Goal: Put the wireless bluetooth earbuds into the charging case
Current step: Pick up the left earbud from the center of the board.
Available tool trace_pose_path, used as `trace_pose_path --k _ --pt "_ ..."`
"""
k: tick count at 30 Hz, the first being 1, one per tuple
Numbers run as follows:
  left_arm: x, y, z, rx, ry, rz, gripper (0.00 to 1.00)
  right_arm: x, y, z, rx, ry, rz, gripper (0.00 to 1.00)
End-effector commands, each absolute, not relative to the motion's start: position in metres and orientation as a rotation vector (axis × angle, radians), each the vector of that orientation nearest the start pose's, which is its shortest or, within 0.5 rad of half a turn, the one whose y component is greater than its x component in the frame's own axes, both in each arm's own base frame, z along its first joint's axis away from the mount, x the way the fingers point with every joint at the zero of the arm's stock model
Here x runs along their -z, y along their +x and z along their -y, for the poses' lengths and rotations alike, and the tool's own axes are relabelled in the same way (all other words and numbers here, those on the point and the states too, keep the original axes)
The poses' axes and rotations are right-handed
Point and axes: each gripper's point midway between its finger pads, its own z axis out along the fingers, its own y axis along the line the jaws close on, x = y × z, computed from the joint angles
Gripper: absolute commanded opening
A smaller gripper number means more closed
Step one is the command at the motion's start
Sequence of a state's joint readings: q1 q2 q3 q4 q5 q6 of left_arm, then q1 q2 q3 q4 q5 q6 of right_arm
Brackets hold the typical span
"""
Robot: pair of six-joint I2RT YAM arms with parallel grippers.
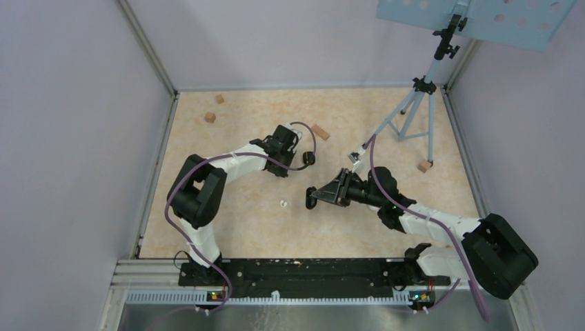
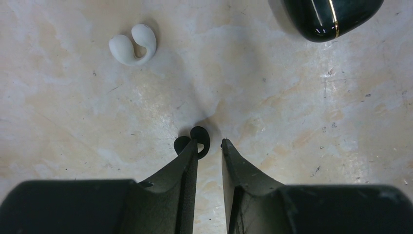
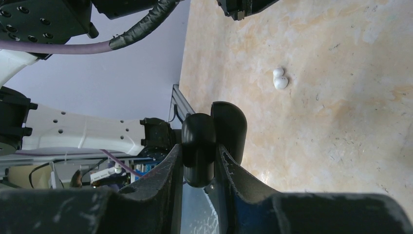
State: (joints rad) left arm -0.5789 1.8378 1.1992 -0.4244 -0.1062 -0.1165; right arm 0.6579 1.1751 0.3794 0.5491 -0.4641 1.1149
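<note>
My left gripper point(image 2: 210, 144) point(image 1: 288, 146) points down at the table, slightly open, with nothing in the narrow gap between its fingers. A black earbud point(image 2: 201, 136) lies right at the tip of its left finger, partly hidden behind it. A white earbud point(image 2: 132, 45) rests further off to the left. My right gripper point(image 3: 199, 148) point(image 1: 319, 196) is shut on a black charging case point(image 3: 229, 126) point(image 1: 312, 195), held above the table with its lid swung open. Another white earbud point(image 1: 283, 203) point(image 3: 280, 79) lies on the table left of that case.
A second black case point(image 2: 331, 17) point(image 1: 308, 158) with a gold line sits just right of my left gripper. Tan wooden blocks point(image 1: 210, 117) point(image 1: 319, 131) point(image 1: 424, 166) are scattered around. A tripod point(image 1: 414, 110) stands at the back right.
</note>
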Motion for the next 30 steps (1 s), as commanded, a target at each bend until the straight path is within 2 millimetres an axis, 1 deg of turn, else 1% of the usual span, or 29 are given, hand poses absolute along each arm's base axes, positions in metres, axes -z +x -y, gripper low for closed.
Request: trace_pose_path --k 1,11,18,22,30 --pt "-0.035 0.360 0.207 0.038 0.558 -2.538 0.30 -0.170 0.202 -0.294 -1.589 0.063 -2.066 0.00" --pt "-0.036 0.365 0.198 -0.029 0.514 -2.519 0.30 -0.170 0.202 -0.294 -1.588 0.066 -2.068 0.00" --pt "-0.041 0.369 0.195 -0.056 0.485 -2.492 0.30 -0.170 0.203 -0.294 -1.587 0.067 -2.069 0.00" --pt "-0.041 0.371 0.193 -0.075 0.487 -2.484 0.32 -0.170 0.203 -0.295 -1.587 0.065 -2.068 0.00" --pt "-0.039 0.378 0.187 -0.131 0.477 -2.471 0.32 -0.170 0.203 -0.294 -1.586 0.065 -2.068 0.00"
